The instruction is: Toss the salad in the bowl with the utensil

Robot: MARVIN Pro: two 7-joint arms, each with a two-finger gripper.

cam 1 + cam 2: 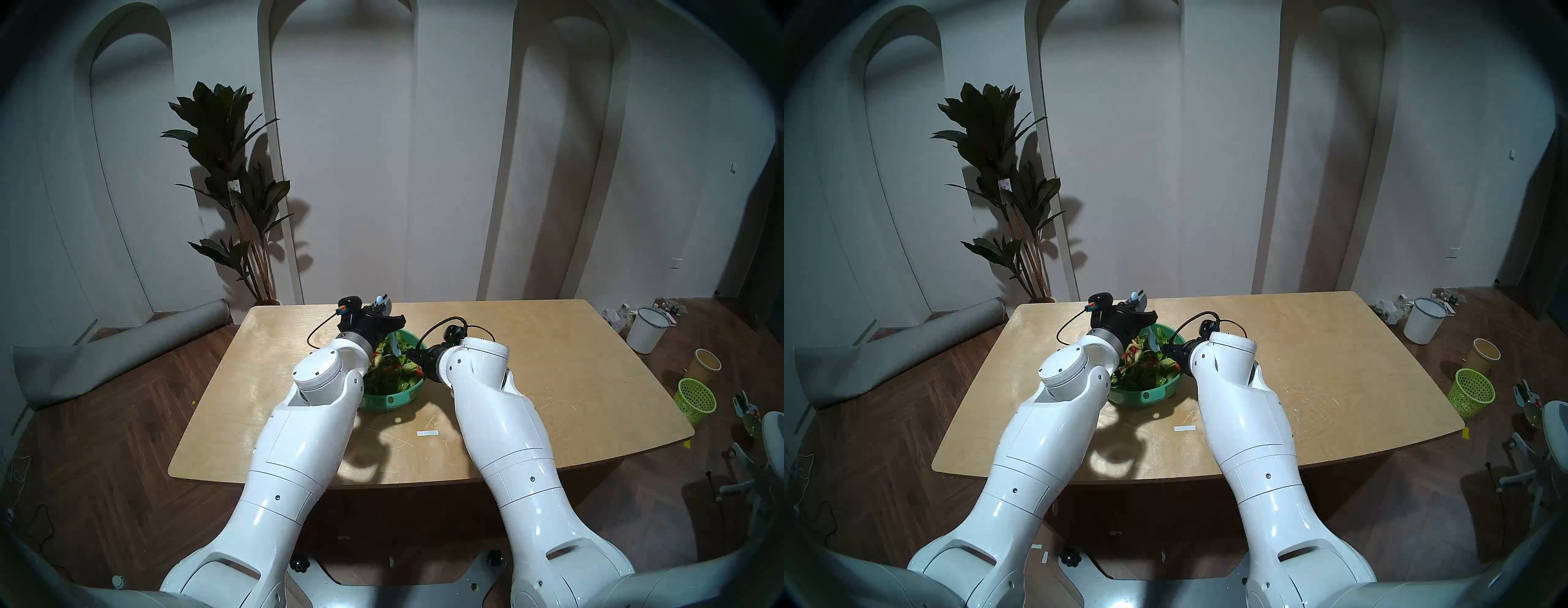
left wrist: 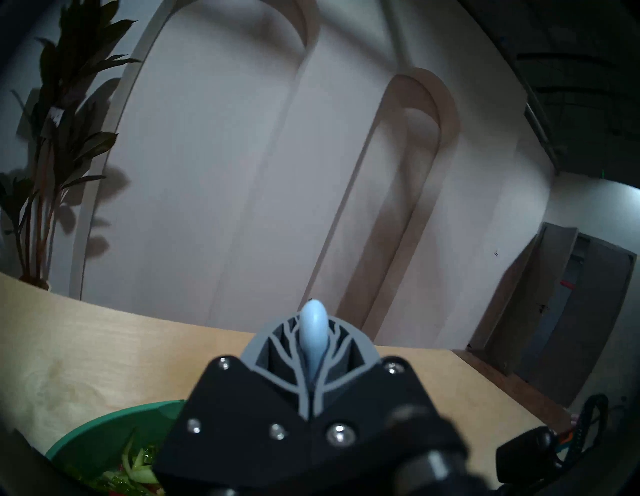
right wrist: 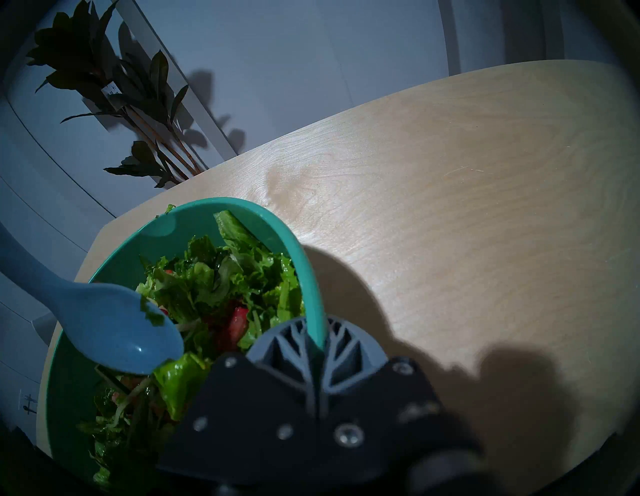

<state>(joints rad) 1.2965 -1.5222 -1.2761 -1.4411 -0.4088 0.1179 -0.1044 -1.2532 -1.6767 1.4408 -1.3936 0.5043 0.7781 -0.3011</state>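
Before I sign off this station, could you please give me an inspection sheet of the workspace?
Surface: wooden table, faint scratches.
Job's things: green bowl on the table, full of salad; pale blue spoon over the salad, a leaf scrap on it.
Clutter: one white strip near the bowl.
Grippers: left gripper shut on the spoon's handle; right gripper shut on the bowl's rim.
Cables: left wrist cable and right wrist cable loop clear of the bowl.
Surroundings: potted plant, rolled mat, white bucket, mesh basket on the floor.
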